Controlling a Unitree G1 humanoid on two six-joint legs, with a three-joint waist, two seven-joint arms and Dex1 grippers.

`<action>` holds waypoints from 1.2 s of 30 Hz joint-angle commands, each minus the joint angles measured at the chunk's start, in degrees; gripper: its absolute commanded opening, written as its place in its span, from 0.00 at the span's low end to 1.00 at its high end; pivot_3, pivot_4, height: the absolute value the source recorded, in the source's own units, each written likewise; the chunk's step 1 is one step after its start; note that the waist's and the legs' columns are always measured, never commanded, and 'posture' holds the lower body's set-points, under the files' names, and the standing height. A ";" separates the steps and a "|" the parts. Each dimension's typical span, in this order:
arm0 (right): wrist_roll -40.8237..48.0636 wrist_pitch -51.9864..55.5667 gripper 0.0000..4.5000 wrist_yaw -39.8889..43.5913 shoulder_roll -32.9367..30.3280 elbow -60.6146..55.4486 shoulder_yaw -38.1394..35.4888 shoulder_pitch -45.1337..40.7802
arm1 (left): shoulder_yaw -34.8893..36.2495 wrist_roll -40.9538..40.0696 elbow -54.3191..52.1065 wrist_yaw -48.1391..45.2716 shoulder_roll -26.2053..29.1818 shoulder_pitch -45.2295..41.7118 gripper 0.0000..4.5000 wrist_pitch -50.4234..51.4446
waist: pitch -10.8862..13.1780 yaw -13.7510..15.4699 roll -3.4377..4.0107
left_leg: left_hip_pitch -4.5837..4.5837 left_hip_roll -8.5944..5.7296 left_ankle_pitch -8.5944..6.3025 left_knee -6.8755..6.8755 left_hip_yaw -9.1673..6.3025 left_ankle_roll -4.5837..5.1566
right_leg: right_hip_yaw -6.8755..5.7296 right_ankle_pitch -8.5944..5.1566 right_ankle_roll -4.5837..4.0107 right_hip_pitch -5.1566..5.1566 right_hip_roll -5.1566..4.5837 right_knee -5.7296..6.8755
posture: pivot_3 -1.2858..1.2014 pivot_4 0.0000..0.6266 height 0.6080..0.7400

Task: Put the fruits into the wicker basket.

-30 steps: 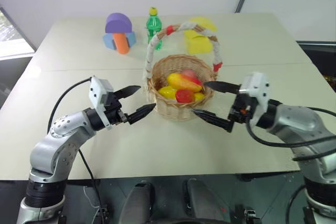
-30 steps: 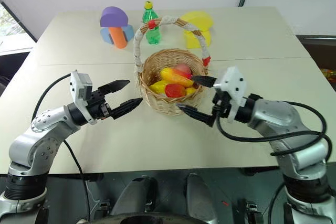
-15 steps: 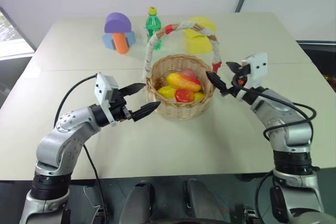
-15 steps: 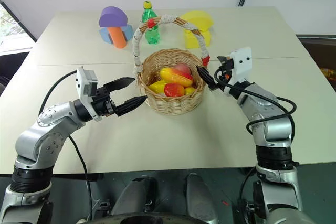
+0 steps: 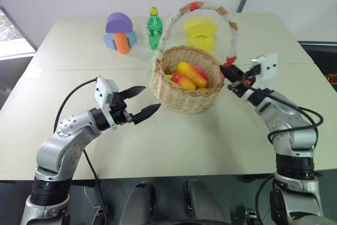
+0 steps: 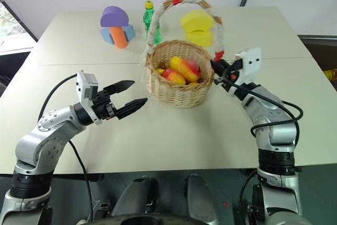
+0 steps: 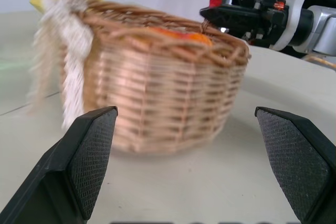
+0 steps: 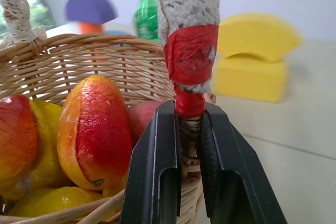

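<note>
The wicker basket (image 5: 185, 96) stands mid-table, its white-wrapped handle (image 5: 202, 7) with red bands arching high. Inside lie the fruits: a yellow-orange mango (image 8: 92, 129) with a red blush, a pink-red peach (image 8: 142, 119) partly hidden behind it, and more yellow and red fruit. My right gripper (image 8: 187, 129) is shut on the handle's base at the basket's right rim, just under a red band (image 5: 230, 59). My left gripper (image 5: 150, 98) hangs open just left of the basket, apart from it, with nothing between its fingers.
At the table's back stand purple, blue and orange foam blocks (image 5: 120, 32), a green bottle (image 5: 154, 25) and a yellow foam block (image 5: 200, 32). Bare tabletop (image 5: 184, 140) lies in front of the basket. The right table edge is close behind my right arm.
My right gripper swung from the basket's front to its right side and shut on the handle's base. The basket shifted right and its handle rose. My left gripper stayed put.
</note>
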 commanded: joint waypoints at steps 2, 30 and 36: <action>-3.15 -5.31 0.00 -6.07 -4.60 1.71 -10.22 -0.07 | -0.64 -0.67 -0.16 -1.13 -0.22 -1.84 1.00 -0.43 | 0.00 0.04 0.00 | -0.01 -0.02 0.00 0.00 0.00 0.01 | 0.00 0.00 0.00 0.01 -0.02 -0.01 | 0.52 0.24 1.00; 0.18 -10.09 0.77 2.36 -13.12 -0.83 -22.56 16.99 | 3.57 4.21 8.02 0.79 1.06 -0.52 1.00 -3.40 | -0.07 -0.26 0.31 | 0.09 0.05 -0.03 0.01 0.17 0.07 | 0.08 0.00 0.01 0.05 0.12 0.06 | 0.52 0.24 1.00; 6.79 -7.18 0.77 14.97 -13.83 -11.41 -15.37 26.28 | 5.26 8.35 12.63 2.87 2.39 1.97 1.00 -5.75 | -0.08 -0.55 0.31 | 0.21 0.11 -0.03 0.01 0.18 0.07 | 0.09 -0.01 0.01 0.14 0.15 0.06 | 0.52 0.24 1.00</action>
